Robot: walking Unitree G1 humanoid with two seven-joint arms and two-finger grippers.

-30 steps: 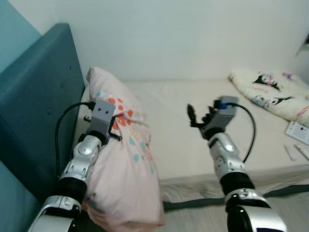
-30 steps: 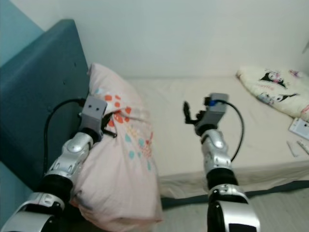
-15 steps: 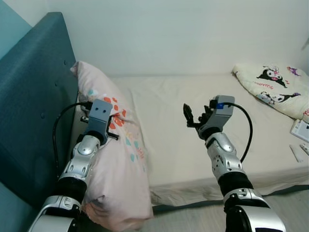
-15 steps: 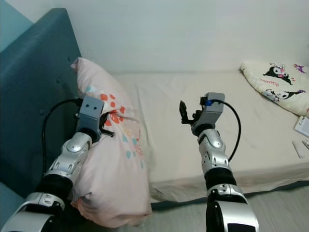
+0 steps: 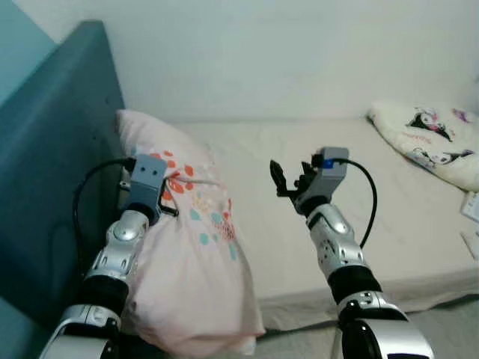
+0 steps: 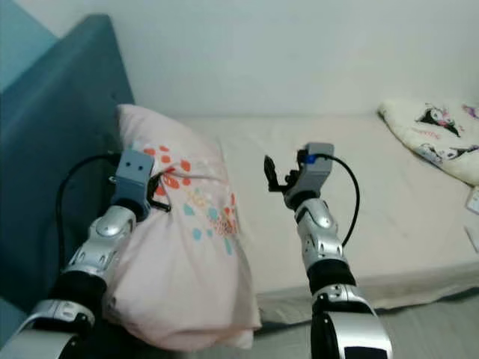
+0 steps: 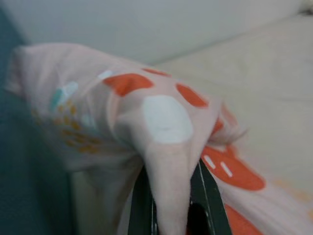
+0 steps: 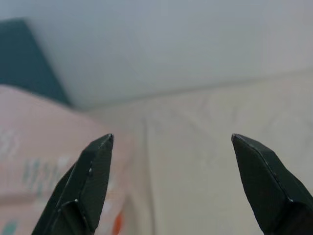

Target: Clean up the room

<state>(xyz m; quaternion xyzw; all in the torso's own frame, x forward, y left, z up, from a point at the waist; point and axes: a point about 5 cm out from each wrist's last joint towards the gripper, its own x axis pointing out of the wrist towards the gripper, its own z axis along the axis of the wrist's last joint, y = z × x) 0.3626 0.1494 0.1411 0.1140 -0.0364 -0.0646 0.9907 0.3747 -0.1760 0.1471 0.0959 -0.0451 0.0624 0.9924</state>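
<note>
Left gripper (image 7: pixel 168 205) is clamped on a fold of the pink pillow (image 5: pixel 191 262), the cloth being pinched between the two black fingers (image 7: pixel 208 198) in the left wrist view. One such pillow is seen: pale pink, printed with orange, teal and white patches, propped at the left end of the bed against the headboard (image 5: pixel 52 179), with its near end hanging over the edge of the mattress (image 5: pixel 404 217). Right gripper (image 8: pixel 171 188) is held above the middle of the mattress with its fingers spread wide and nothing between them.

One cream blanket (image 5: pixel 434 142) with black-and-pink cartoon figures is bunched at the far right of the bed; pink lettering is printed on it, but it is too small and blurred to be read. Two small pale items (image 5: pixel 471 213) are cut off by the right edge and cannot be identified.

One mattress is covered by a plain cream sheet. One padded teal headboard is set along the left, a white wall (image 5: pixel 299 52) runs behind the bed, and a strip of grey floor (image 5: pixel 449 329) is seen at near right.
</note>
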